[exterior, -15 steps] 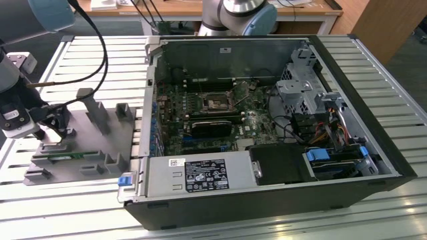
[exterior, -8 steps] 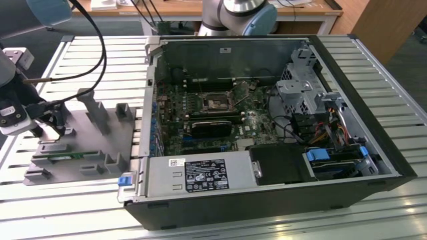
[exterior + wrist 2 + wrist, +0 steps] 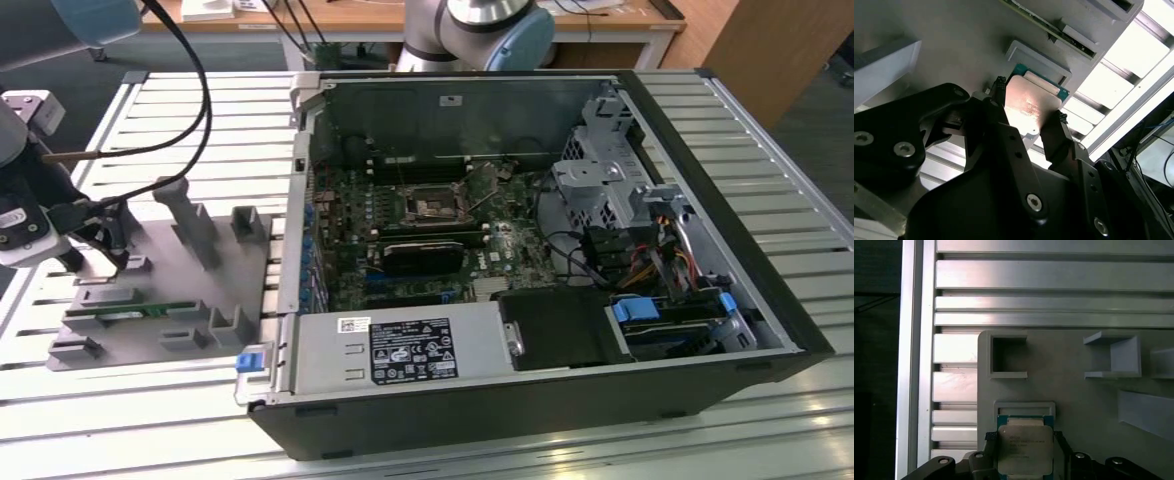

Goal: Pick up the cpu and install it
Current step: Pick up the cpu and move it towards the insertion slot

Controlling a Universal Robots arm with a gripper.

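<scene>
The cpu [image 3: 1025,447], a small square chip with a dull silver top on a green board, is held in my gripper above its seat on the grey plastic fixture [image 3: 1079,405]. In both wrist views my gripper [image 3: 1024,440] straddles it, with one black fingertip [image 3: 999,90] against one edge and the other against the opposite edge, shut on the cpu [image 3: 1031,102]. In the exterior view the gripper [image 3: 114,250] hangs over the fixture [image 3: 180,290] at the exterior view's left. The motherboard socket [image 3: 438,208] sits inside the open computer case.
The open computer case [image 3: 747,300] takes up the middle and the exterior view's right of the slatted metal table [image 3: 160,100]. A green memory stick [image 3: 127,312] lies on the fixture, near upright grey posts [image 3: 187,215]. Black cables [image 3: 200,90] trail from the arm.
</scene>
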